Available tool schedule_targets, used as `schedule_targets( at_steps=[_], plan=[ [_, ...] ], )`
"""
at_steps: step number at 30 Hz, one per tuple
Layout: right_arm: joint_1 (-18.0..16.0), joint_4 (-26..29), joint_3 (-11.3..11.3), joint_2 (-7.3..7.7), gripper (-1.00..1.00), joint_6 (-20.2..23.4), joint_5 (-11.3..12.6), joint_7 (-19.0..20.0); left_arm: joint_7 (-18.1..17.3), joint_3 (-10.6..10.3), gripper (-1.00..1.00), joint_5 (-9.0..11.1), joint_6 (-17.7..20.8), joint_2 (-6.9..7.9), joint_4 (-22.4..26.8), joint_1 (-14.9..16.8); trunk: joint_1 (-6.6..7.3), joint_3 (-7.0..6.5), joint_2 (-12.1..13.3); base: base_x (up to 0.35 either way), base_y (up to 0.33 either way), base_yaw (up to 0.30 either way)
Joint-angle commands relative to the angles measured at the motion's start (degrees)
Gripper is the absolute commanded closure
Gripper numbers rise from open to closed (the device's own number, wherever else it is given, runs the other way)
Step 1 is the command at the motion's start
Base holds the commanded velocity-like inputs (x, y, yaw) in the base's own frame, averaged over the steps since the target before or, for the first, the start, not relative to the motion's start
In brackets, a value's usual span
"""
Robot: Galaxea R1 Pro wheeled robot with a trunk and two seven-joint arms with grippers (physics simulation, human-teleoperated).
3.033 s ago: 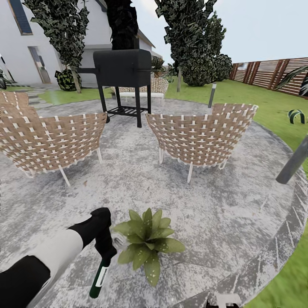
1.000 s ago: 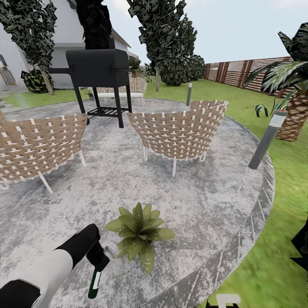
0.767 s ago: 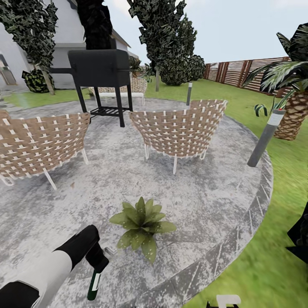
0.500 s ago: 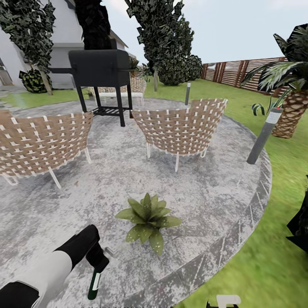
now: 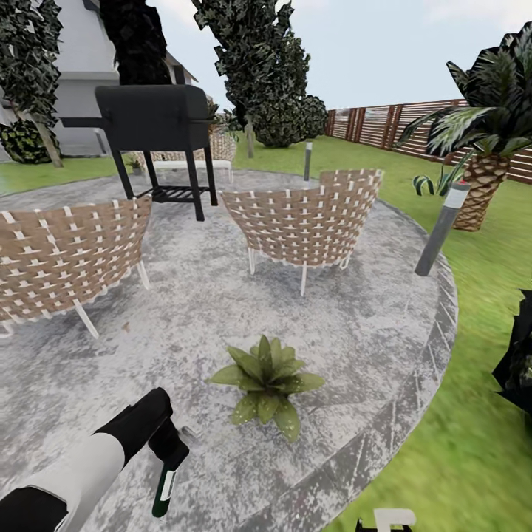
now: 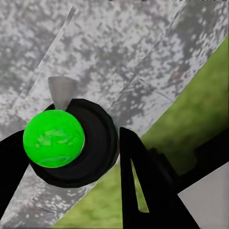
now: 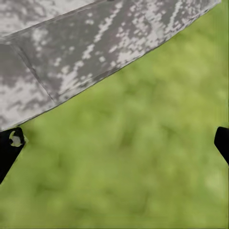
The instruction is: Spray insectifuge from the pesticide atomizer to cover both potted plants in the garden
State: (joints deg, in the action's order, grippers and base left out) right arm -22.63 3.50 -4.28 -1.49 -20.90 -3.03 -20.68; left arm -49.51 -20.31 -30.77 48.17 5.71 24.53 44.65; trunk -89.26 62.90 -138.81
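1 potted plant (image 5: 267, 378) sat at lower centre of the head view on the patio (image 5: 355, 325). Left gripper (image 5: 168, 452) gripped the atomizer (image 5: 163, 493), nozzle forward; right gripper's (image 7: 114, 138) fingers stood wide, empty. Tilting the nozzle toward the leaves would likely cover best.

Wicker chairs (image 5: 307, 216) and grill (image 5: 153, 118) on grey patio (image 5: 362, 325).

Two wicker chairs (image 5: 307, 218) and (image 5: 63, 255) sit by a black grill (image 5: 155, 118), bollard light (image 5: 441, 227) at the paving's edge, palm (image 5: 484, 159) out on the grass.
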Motion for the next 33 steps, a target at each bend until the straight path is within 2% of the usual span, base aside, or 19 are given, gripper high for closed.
schedule_targets(
  at_steps=[1, 13, 19, 24, 33],
  plan=[
    [-0.04, -0.07, -0.38, -0.01, -1.00, 0.07, -0.31, -0.53, -0.59, -0.09, 1.00, -0.52, 0.08, 0.06, 0.16, -0.01, 0.00, 0.04, -0.02, 0.113, 0.119, -0.145],
    [-0.04, -0.16, -0.38, 0.00, -1.00, 0.07, -0.31, -0.50, -0.59, 0.05, 1.00, -0.53, 0.03, 0.16, 0.10, -0.01, 0.00, -0.07, -0.02, 0.056, 0.015, -0.277],
    [-0.04, -0.09, -0.38, -0.05, -1.00, 0.07, -0.30, -0.50, -0.59, 1.37, 1.00, -0.60, 0.00, 0.33, 0.08, -0.01, 0.00, -0.07, -0.02, 0.001, 0.000, -0.234],
    [-0.04, -0.08, -0.38, -0.11, -1.00, 0.07, -0.31, -0.51, -0.59, 1.50, 1.00, -0.53, -0.01, 0.27, 0.08, -0.01, 0.00, -0.08, -0.02, -0.159, 0.236, -0.047],
    [-0.04, -0.16, -0.38, -0.09, -1.00, 0.07, -0.31, -0.50, -0.59, 1.52, 1.00, -0.54, -0.01, 0.35, 0.09, -0.01, 0.00, -0.29, -0.02, -0.009, 0.333, -0.276]
  ],
)
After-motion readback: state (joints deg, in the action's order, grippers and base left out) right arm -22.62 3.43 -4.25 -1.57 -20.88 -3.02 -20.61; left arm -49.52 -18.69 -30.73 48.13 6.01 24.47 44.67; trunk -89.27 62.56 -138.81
